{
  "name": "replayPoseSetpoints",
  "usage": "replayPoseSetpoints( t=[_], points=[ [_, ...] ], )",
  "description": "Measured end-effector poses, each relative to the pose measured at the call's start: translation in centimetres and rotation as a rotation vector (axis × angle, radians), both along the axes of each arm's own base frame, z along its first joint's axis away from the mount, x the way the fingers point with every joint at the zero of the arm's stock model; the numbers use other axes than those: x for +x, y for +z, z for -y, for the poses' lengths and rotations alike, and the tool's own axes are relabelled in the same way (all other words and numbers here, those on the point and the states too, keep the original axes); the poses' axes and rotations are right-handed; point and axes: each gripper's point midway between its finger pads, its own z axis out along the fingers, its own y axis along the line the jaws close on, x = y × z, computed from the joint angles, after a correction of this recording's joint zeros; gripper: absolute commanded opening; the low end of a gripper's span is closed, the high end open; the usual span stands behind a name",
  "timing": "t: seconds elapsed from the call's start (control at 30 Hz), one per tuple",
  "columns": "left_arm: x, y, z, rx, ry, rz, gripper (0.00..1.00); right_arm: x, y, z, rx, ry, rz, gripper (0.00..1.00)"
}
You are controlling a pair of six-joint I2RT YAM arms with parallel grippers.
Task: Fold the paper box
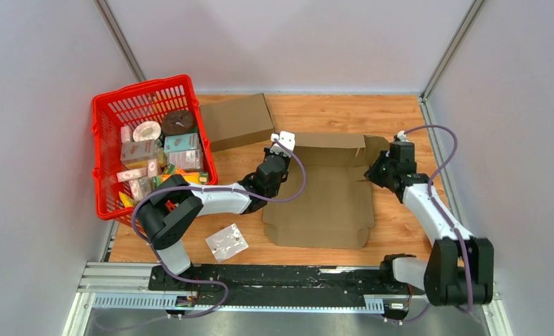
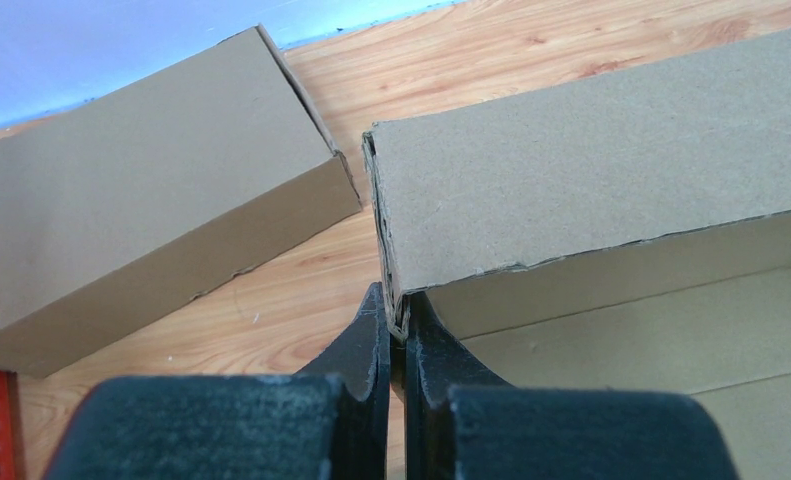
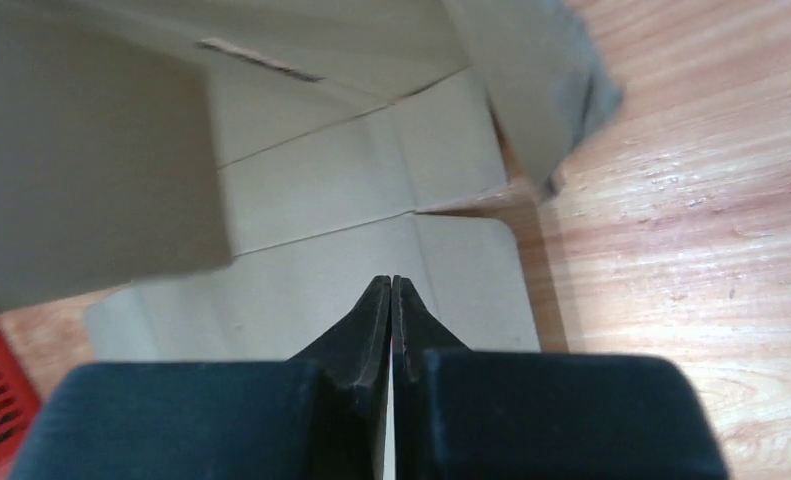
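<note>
The paper box (image 1: 323, 203) lies open and mostly flat in the middle of the wooden table, with its back wall folded up. My left gripper (image 1: 286, 152) is at the box's back left corner. In the left wrist view this gripper (image 2: 398, 325) is shut on the lower corner edge of the raised cardboard wall (image 2: 591, 160). My right gripper (image 1: 373, 173) hovers over the box's right side. In the right wrist view it (image 3: 392, 285) is shut with nothing between its fingers, above the flat panel (image 3: 351, 190), with raised flaps to its left and upper right.
A closed brown cardboard box (image 1: 237, 120) lies behind the left gripper, close to the held corner (image 2: 141, 200). A red basket (image 1: 106, 161) with several packaged items stands at the left. A clear plastic packet (image 1: 226, 242) lies near the front edge. Grey walls enclose the table.
</note>
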Motion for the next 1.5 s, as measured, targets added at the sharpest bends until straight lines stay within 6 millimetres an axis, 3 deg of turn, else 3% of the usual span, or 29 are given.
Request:
replayPoseSetpoints(
  t=[0.1,0.27,0.5,0.77,1.13,1.5],
  points=[
    [0.0,0.0,0.0,0.000,0.000,0.000,0.00,0.6,-3.3,0.6,-0.063,-0.029,-0.089,0.00],
    [0.0,0.0,0.0,0.000,0.000,0.000,0.00,2.1,-5.7,2.2,-0.173,-0.097,-0.160,0.00],
    [0.0,0.0,0.0,-0.001,0.000,0.000,0.00,4.1,-6.5,4.1,-0.271,-0.189,-0.167,0.00],
    [0.0,0.0,0.1,-0.003,-0.003,-0.001,0.00,5.9,-6.8,4.6,-0.292,-0.279,-0.179,0.00],
    [0.0,0.3,0.1,-0.010,-0.006,0.003,0.00,5.9,-7.4,3.7,-0.155,-0.412,-0.174,0.00],
    [-0.1,0.5,0.3,-0.019,-0.013,0.005,0.00,5.0,-7.9,4.6,-0.132,-0.508,-0.177,0.03]
  ],
)
